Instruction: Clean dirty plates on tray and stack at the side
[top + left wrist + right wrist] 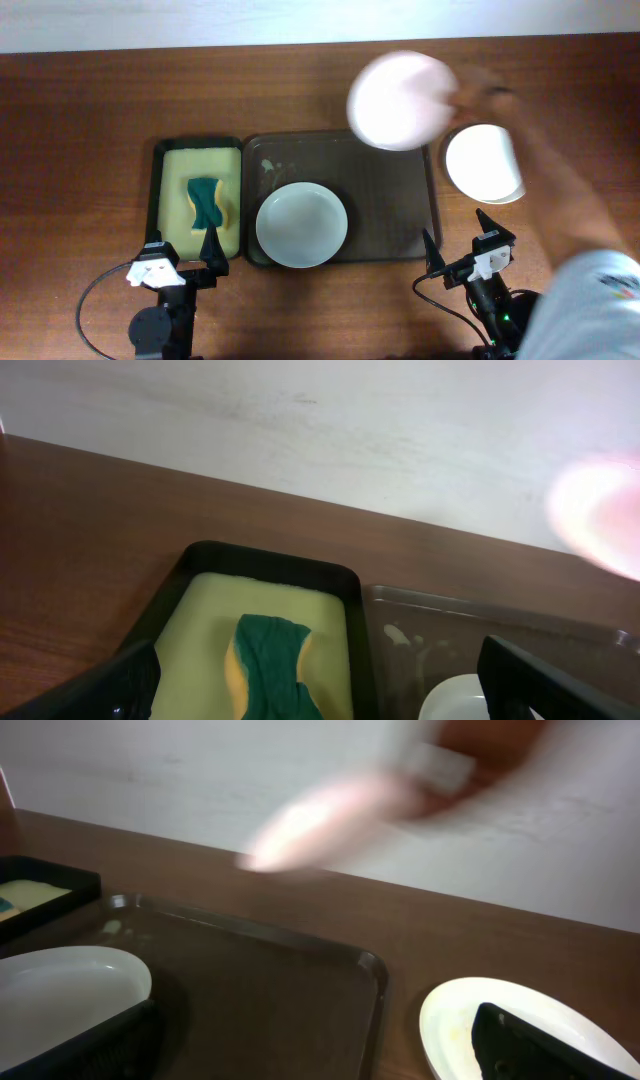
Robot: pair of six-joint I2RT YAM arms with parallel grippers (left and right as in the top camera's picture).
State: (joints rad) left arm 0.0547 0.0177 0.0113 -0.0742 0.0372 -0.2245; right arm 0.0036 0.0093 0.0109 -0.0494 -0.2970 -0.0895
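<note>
The dark tray (385, 205) lies mid-table with a pale grey-blue plate (301, 225) on its near left part. A second plate (402, 98), blurred, is held by a person's hand above the tray's far right corner. The third plate (485, 163), white, rests on the table right of the tray. My left gripper (185, 245) stands open at the near edge of the sponge tray, holding nothing. My right gripper (458, 235) is open near the tray's near right corner, also holding nothing. In the right wrist view the white plate (470, 1010) shows a faint yellow smear.
A small black tray with yellow-green lining (198, 160) holds a green sponge (205, 200) left of the big tray. A person's arm (560, 190) reaches in from the lower right across the table's right side. Pale smears (400, 635) mark the big tray's far left corner.
</note>
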